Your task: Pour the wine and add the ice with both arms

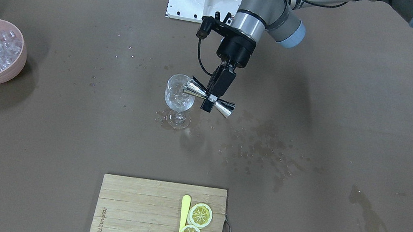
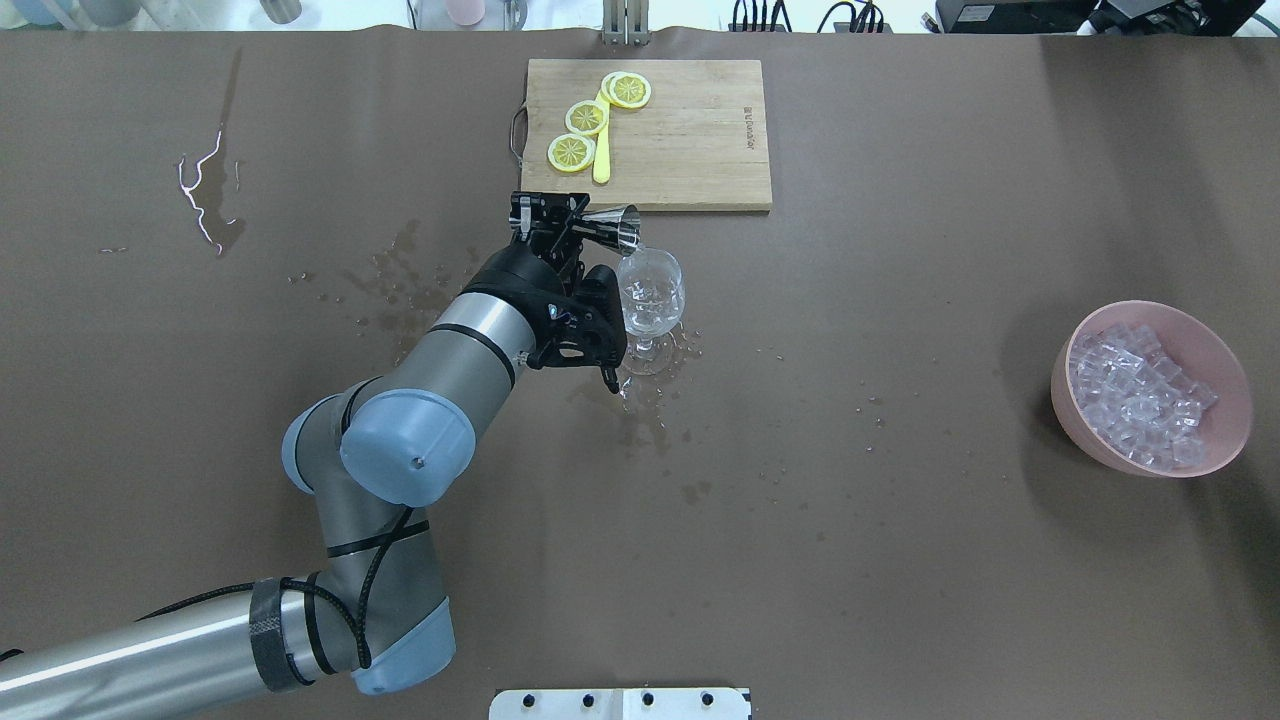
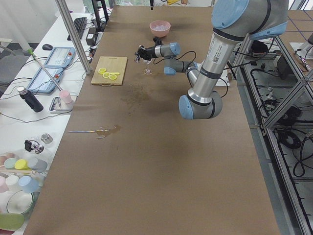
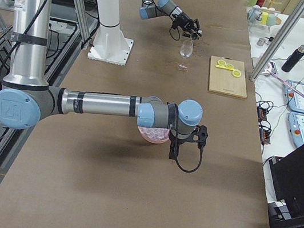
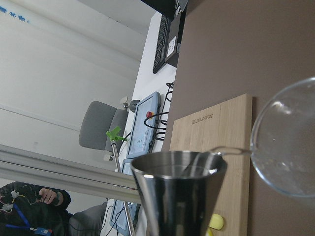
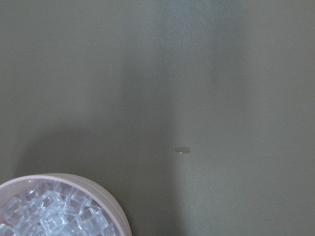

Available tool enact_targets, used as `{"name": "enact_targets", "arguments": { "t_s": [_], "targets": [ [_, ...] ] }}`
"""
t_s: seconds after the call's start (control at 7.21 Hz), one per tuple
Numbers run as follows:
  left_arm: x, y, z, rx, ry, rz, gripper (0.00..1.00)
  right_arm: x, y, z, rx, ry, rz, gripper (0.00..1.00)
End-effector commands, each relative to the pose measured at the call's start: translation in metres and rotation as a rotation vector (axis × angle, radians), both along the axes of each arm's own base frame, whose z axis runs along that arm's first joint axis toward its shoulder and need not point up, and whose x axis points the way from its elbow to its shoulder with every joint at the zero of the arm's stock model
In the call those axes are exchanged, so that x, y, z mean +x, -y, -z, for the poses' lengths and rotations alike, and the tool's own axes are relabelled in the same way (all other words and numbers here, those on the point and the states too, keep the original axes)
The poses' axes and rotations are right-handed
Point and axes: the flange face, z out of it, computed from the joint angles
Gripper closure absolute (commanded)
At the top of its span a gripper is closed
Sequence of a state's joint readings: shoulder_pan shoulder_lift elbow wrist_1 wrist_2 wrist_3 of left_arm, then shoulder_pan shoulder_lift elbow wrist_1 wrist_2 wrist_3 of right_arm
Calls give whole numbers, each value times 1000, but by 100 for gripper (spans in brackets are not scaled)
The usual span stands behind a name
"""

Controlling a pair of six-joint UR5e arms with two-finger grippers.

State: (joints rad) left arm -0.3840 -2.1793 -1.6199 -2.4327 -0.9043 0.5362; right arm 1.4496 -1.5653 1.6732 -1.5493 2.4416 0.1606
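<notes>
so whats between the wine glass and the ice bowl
Nothing but brown table with scattered droplets, from wine glass to ice bowl, in the overhead view.

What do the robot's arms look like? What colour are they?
The left arm and right arm are silver-grey tubes with pale blue joint caps and black cables. The left gripper and right gripper are black.

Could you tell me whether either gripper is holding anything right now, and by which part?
The left gripper holds the steel jigger by its narrow waist, tipped over the wine glass. The right gripper holds nothing.
</notes>
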Motion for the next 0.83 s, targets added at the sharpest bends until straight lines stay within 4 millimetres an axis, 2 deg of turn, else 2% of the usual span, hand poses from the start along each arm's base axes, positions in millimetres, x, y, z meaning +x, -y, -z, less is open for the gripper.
{"name": "enact_targets", "arguments": {
  "t_s": [0.0,0.14,0.42,0.69],
  "targets": [
    [-3,-2,3,8,29,16,100,0,0,0,1,-1,0,0],
    [0,-8,6,16,72,30,100,0,0,1,2,1,0,0],
    [-6,-16,21,24,164,21,100,0,0,1,2,-1,0,0],
    [1,-16,20,7,221,27,100,0,0,2,4,-1,0,0]
  ]
}}
